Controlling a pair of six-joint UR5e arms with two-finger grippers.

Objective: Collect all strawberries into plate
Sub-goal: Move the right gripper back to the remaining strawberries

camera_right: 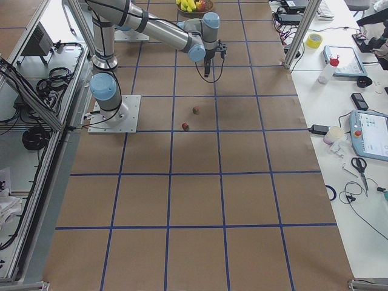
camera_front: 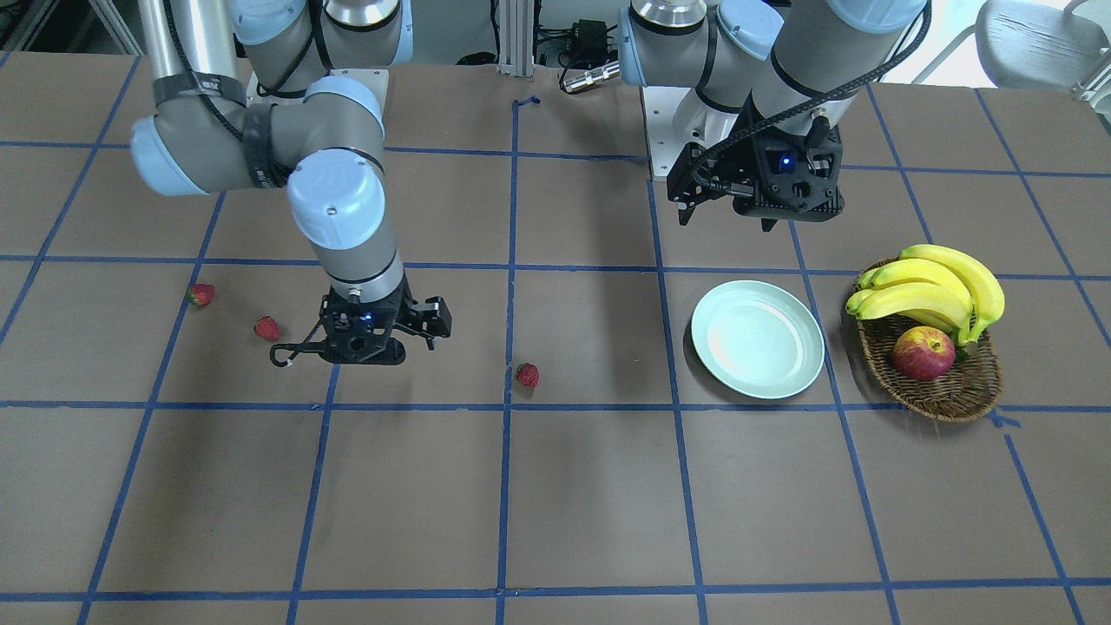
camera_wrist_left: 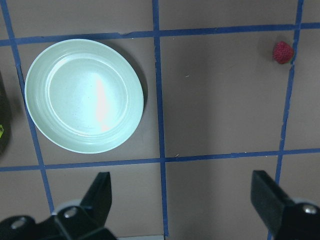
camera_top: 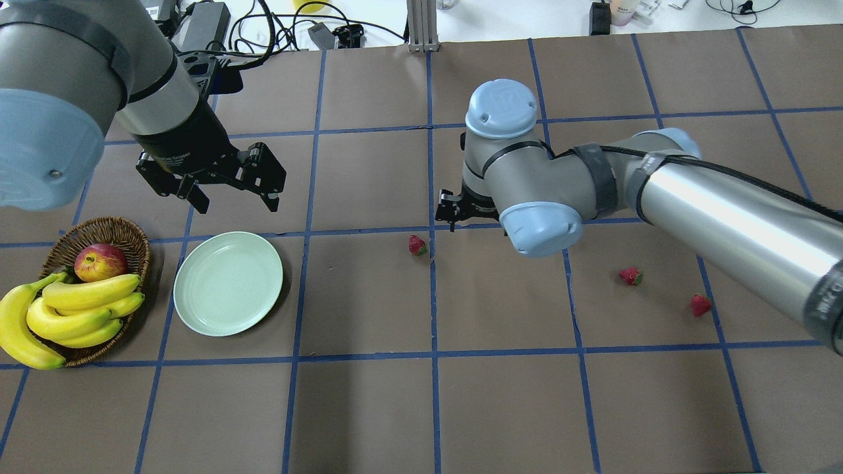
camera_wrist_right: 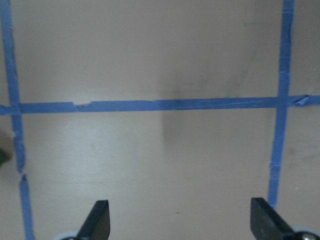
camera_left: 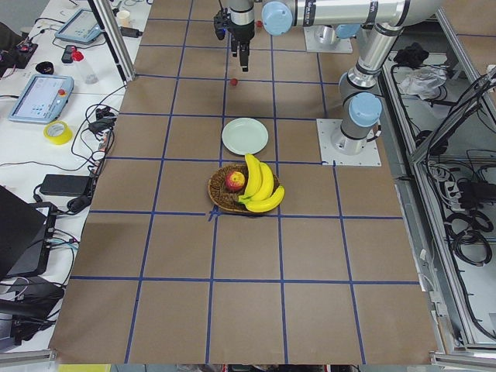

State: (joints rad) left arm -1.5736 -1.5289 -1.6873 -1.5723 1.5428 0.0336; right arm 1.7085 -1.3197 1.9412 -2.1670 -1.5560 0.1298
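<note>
Three strawberries lie on the brown table: one near the middle (camera_front: 527,375) (camera_top: 417,245), two toward the robot's right (camera_front: 266,328) (camera_front: 200,295) (camera_top: 630,276) (camera_top: 701,305). The pale mint-green plate (camera_front: 758,339) (camera_top: 228,283) is empty. My left gripper (camera_front: 726,221) (camera_top: 235,203) hovers open and empty just behind the plate; its wrist view shows the plate (camera_wrist_left: 84,95) and the middle strawberry (camera_wrist_left: 282,52). My right gripper (camera_front: 364,351) (camera_wrist_right: 180,220) is open and empty, low over bare table between the middle strawberry and the other two.
A brown wicker basket (camera_front: 946,395) (camera_top: 125,234) with bananas (camera_front: 933,291) and a red-yellow apple (camera_front: 923,353) stands beside the plate on the robot's left. Blue tape lines grid the table. Cables and gear lie along the far edge (camera_top: 263,33).
</note>
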